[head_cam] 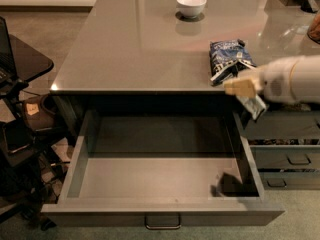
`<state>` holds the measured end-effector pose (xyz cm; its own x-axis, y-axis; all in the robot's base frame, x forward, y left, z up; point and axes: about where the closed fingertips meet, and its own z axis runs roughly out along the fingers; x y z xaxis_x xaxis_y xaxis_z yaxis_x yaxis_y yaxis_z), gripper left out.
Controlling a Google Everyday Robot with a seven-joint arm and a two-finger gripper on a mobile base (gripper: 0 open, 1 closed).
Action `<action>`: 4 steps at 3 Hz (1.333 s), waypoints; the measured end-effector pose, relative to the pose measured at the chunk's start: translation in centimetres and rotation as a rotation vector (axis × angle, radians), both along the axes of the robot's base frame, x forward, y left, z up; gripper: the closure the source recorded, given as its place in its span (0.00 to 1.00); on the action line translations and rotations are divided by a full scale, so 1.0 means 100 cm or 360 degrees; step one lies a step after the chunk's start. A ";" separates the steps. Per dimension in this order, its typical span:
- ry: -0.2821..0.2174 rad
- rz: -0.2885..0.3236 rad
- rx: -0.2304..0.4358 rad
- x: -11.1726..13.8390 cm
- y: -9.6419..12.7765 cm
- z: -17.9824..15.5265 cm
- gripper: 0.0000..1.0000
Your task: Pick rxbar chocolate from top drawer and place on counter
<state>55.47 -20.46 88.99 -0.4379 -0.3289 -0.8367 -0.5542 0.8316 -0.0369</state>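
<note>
The top drawer [75, 171] is pulled fully open below the counter [140, 44]; its pale grey floor holds only a dark shadow in the front right corner. My gripper [242, 89] is at the counter's front edge, above the drawer's right side, just in front of the chip bag. It is shut on the rxbar chocolate [254, 105], a dark wrapper with pale print that hangs down from the fingers [239, 86]. The white arm reaches in from the right.
A blue-and-white chip bag [227, 59] lies on the counter near the front right. A white bowl [191, 4] stands at the back. Narrower dark drawers [295, 159] are on the right. A black side table [22, 59] and cluttered gear stand at the left.
</note>
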 end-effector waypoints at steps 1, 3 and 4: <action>-0.0039 0.0067 0.0002 0.003 -0.004 0.048 1.00; -0.0198 0.0429 0.0112 0.006 0.098 0.073 1.00; -0.0350 0.0602 0.0109 0.031 0.157 0.119 1.00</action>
<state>58.55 -4.72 100.84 -0.1062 -0.3725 -0.9219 -0.8051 0.5764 -0.1401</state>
